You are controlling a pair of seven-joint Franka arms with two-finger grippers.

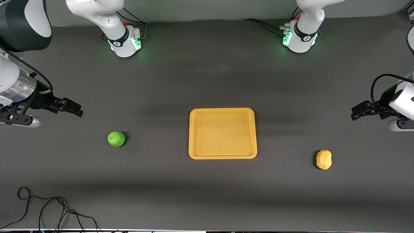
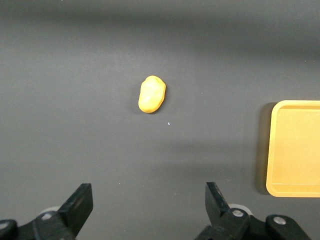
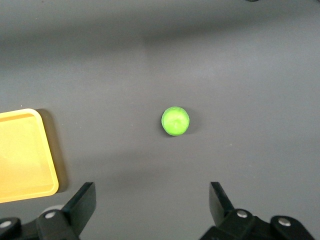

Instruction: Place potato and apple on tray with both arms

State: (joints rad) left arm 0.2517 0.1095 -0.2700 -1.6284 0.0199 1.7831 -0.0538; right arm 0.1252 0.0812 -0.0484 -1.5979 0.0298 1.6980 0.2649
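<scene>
Sitting mid-table, the tray [image 1: 223, 133] is the landmark: flat yellow-orange rectangle, rounded corners, low rim, nothing on it. The apple [image 1: 116, 138] lies on the dark table [image 1: 207, 81] well apart from the tray, toward the right arm's end, about level with the tray's middle, slightly nearer the front camera than that. The potato [image 1: 323, 159] lies on the table well apart from the tray toward the left arm's end, level with the tray's near rim.

The right gripper [image 1: 69, 107] hangs in the air over bare table at the right arm's end, well apart from the tray, not touching the apple. In the right wrist view its fingers [image 3: 82, 202] are spread wide, nothing between them; apple [image 3: 175, 121] and a corner of the tray [image 3: 30, 160] show below.

The left gripper [image 1: 362, 110] hangs over bare table at the left arm's end, well apart from the tray, clear of the potato. Left wrist view: fingers [image 2: 80, 205] spread wide and empty, potato [image 2: 151, 94] and tray edge [image 2: 280, 150] in sight.

A loose black cable [image 1: 48, 210] lies near the front edge, toward the right arm's end from the tray.
</scene>
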